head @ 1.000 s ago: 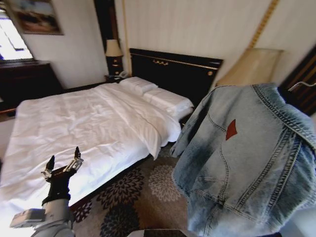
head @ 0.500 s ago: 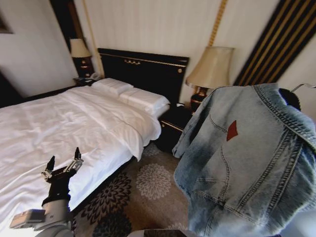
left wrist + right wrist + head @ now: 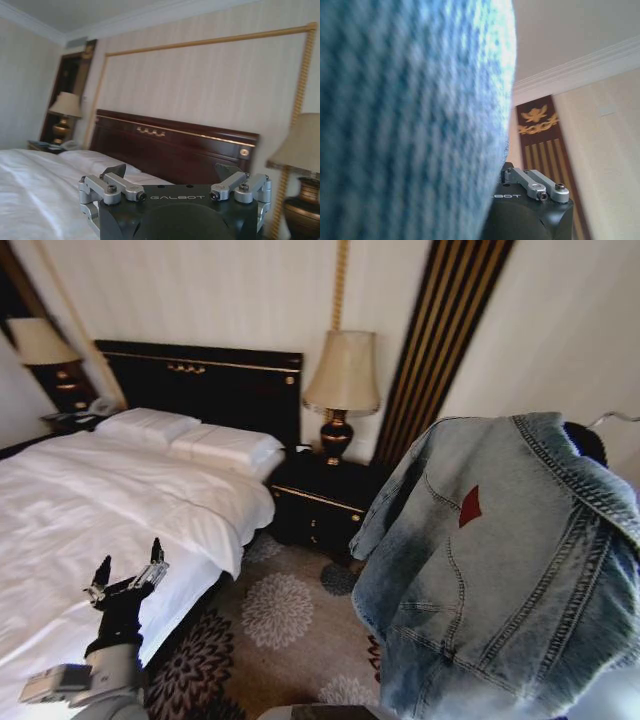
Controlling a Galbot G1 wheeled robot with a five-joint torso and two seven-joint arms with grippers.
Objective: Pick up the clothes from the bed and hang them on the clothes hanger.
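The jacket (image 3: 500, 570) drapes over the right arm, its tool's state hidden, while the left tool (image 3: 127, 575) hangs open above the bed (image 3: 90, 510).

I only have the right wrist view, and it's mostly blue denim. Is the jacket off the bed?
Observer: Yes. In the head view the jacket hangs on the robot's right, above the carpet and clear of the bed.
Operator: Is it on the hanger?
Observer: A black hanger end with a wire hook sticks out by the collar. The rest is hidden under the denim.
Operator: And the left arm?
Observer: The left gripper is raised over the bed's edge, jaws open, holding nothing.
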